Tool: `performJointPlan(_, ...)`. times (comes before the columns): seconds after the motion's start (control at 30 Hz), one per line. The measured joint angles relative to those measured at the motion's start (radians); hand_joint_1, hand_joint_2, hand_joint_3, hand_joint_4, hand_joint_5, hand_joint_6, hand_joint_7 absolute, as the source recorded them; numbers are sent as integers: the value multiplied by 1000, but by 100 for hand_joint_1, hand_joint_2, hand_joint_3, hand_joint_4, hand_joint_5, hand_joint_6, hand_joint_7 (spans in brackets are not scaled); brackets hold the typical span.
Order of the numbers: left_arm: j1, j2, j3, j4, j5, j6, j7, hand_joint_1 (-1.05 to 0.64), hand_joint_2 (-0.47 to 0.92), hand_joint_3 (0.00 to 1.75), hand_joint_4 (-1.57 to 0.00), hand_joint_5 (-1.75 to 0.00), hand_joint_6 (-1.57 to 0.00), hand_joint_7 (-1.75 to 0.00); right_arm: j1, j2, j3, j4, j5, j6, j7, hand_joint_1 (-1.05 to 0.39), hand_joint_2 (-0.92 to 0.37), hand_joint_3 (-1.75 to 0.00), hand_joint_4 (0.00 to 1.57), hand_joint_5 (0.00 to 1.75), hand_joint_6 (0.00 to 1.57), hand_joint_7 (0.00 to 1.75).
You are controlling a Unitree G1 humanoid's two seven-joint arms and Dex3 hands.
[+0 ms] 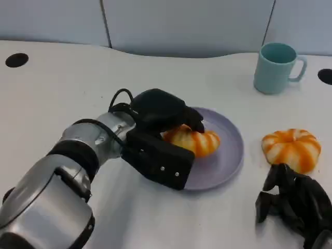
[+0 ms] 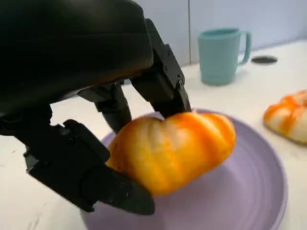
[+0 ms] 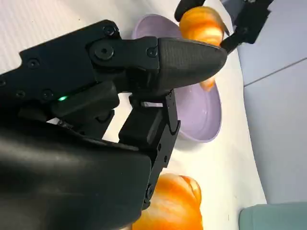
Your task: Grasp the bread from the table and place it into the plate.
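The round lilac plate (image 1: 228,155) carries an orange-striped bread roll (image 1: 199,142), being released by the left hand (image 1: 161,137); the right hand (image 1: 295,205) rests released on the bench (image 1: 62,88).

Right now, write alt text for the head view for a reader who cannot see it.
The left hand is releasing an orange-striped bread on a lilac plate on a white table. A second bread lies to the plate's right, near the right hand; a teal mug stands behind.
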Motion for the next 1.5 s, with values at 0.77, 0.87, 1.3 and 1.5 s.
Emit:
performJointPlan(0.77,10,21,102,-29,-104,0,-124,-82,92,26,0,-35,-17,-5,3,-2,4,0,-1,-6,6,-45,-92,-52,116,149,106,140)
performJointPlan(0.87,36,39,182,-43,-198,-55,-140,-81,92,30,0,-40,-18,-6,4,-3,3,0,-2,-8,6,-44,-92,-52,116,148,106,140)
performJointPlan(1.3,325,15,586,-164,-740,-169,-464,-68,92,35,-29,-74,-42,-11,0,-4,0,4,-2,-4,6,-45,-92,-49,119,148,110,139)
performJointPlan(1.5,504,-13,697,-313,-940,-106,-619,-65,92,36,-42,-80,-53,-13,-10,-5,0,17,-3,-6,7,-45,-92,-51,118,147,109,139)
